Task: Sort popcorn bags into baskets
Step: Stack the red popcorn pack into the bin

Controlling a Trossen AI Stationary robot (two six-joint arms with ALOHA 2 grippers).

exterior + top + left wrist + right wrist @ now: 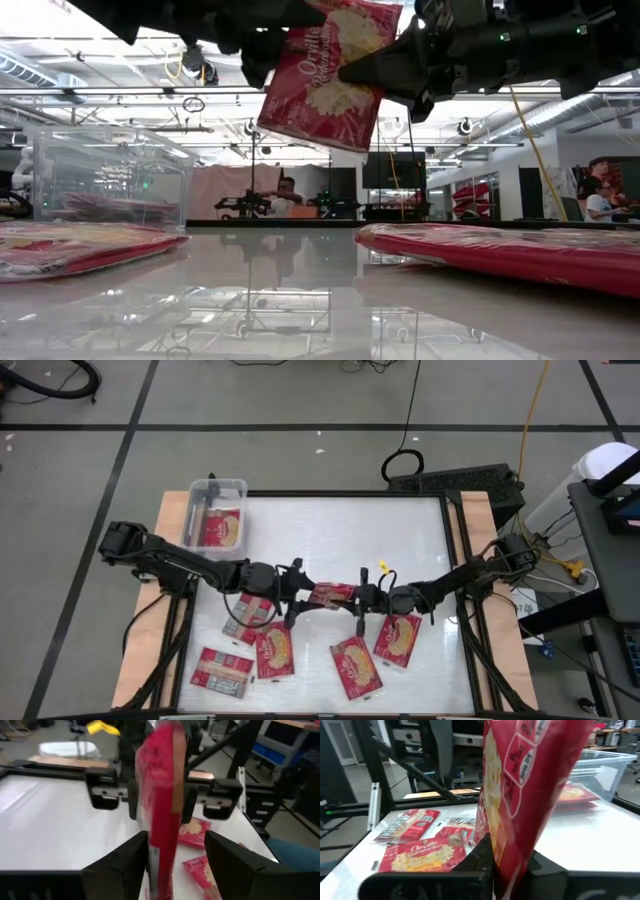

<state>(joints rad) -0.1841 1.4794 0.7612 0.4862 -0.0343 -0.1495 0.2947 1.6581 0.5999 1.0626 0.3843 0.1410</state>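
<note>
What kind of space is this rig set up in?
Likely a robotics lab or workshop: exposed ceiling beams and pipes, a person at a bench behind another arm rig, and cables trailing over the grey tiled floor.

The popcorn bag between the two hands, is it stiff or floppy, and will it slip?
Probably fairly stiff: the lifted popcorn bag spans flat between the left hand and right hand without drooping. Its glossy wrapper may be slippery. It seems light, since the right hand's fingertip grip carries it.

Popcorn bags (358, 666): seven visible. Clear basket (216, 491): one. Arms: two.
</note>
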